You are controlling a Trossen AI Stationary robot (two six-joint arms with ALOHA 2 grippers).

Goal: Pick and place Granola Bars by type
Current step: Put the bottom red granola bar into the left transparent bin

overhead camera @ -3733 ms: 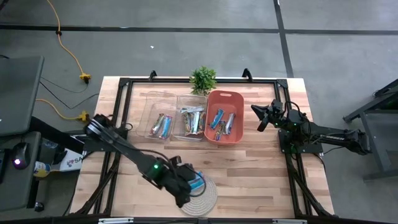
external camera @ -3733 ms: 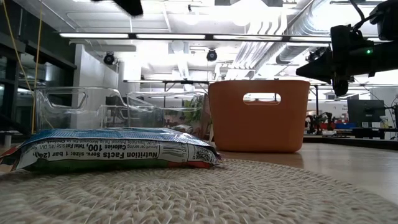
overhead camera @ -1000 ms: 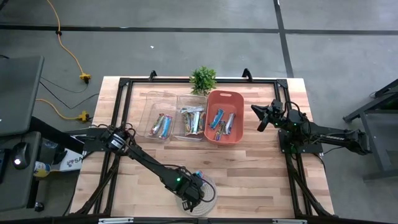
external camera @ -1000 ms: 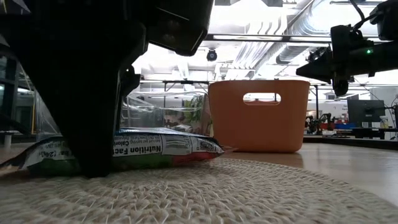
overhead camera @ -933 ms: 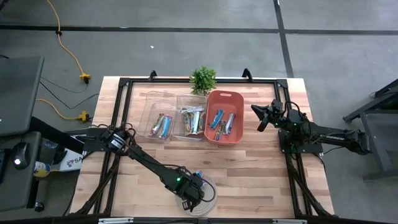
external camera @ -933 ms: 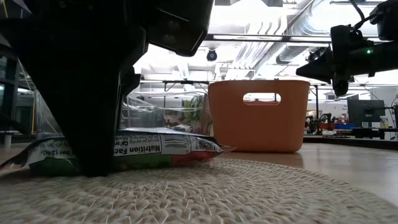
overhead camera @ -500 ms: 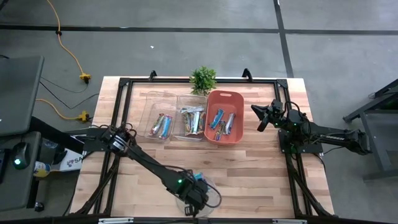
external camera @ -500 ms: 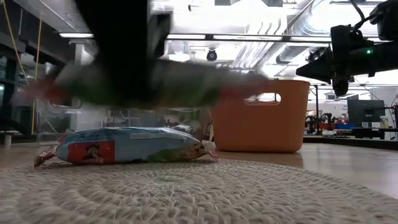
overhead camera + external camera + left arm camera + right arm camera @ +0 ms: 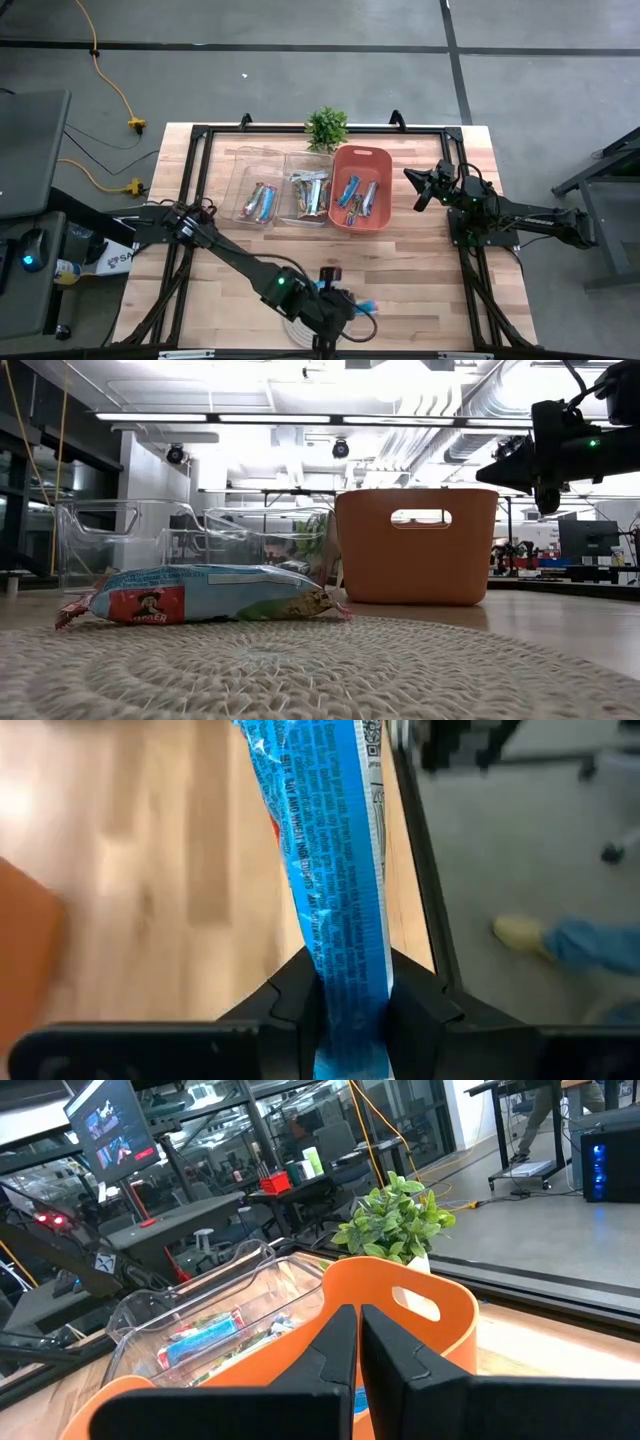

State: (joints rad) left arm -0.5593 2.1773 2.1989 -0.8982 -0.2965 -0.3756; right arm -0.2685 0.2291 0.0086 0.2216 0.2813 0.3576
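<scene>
Blue granola bar [image 9: 335, 870] pinched in left hand [image 9: 352, 1010].

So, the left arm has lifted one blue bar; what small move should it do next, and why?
Probably carry it toward the orange bin. The left end effector is shut on the blue bar near the table's front edge, and the orange bin already holds blue-wrapped bars. A second bar lies on the woven mat.

Even, soft indoor light fills the overhead view, with faint shadows. In the low view, ceiling strip lights [image 9: 250, 417] glare white from twelve o'clock. The left wrist view is motion-blurred on the worktop [image 9: 150, 870]; the blue granola bar wrapper [image 9: 335, 870] stays fairly sharp.
</scene>
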